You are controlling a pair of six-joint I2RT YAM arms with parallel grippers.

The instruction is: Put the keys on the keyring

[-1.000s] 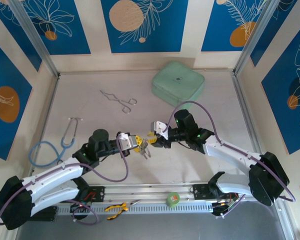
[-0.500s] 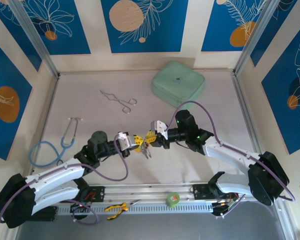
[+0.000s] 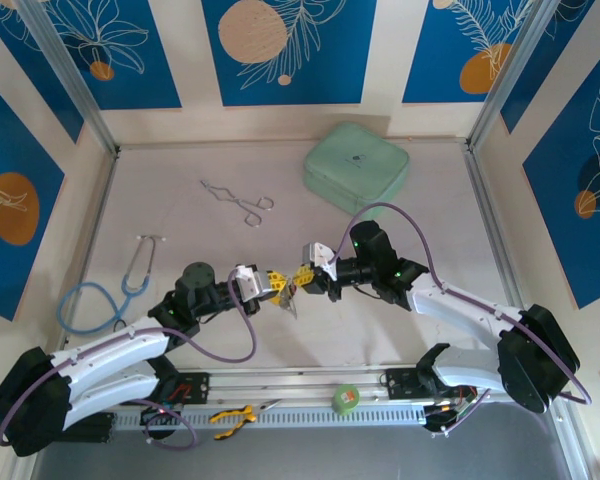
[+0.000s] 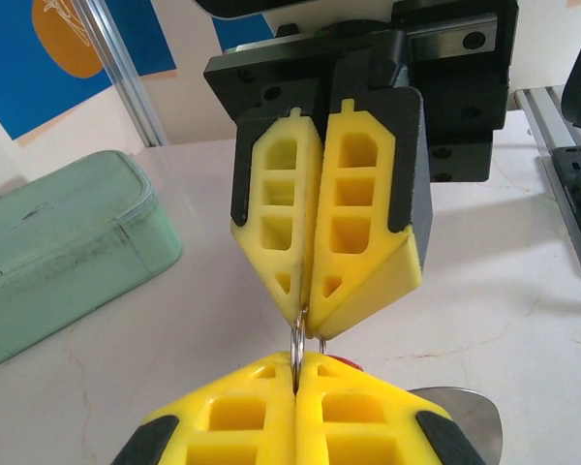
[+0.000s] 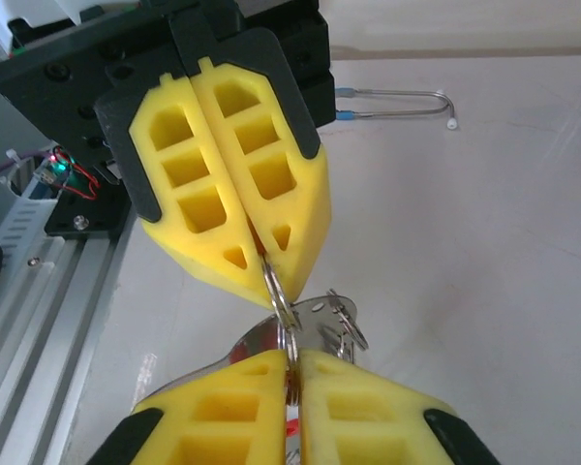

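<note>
Your two arms reach inward over the table (image 3: 180,215), elbows low, and the left gripper (image 3: 277,284) and right gripper (image 3: 302,276) meet tip to tip. Both pairs of fingers are clamped on the keyring (image 5: 280,295) (a thin silver loop, pinched edge-on between them), and the keys (image 5: 329,320) dangle just beside it.

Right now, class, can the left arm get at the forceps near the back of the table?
Probably not yet: the way to the forceps looks bare, but the left claw is shut on the ring shared with the right claw.
</note>
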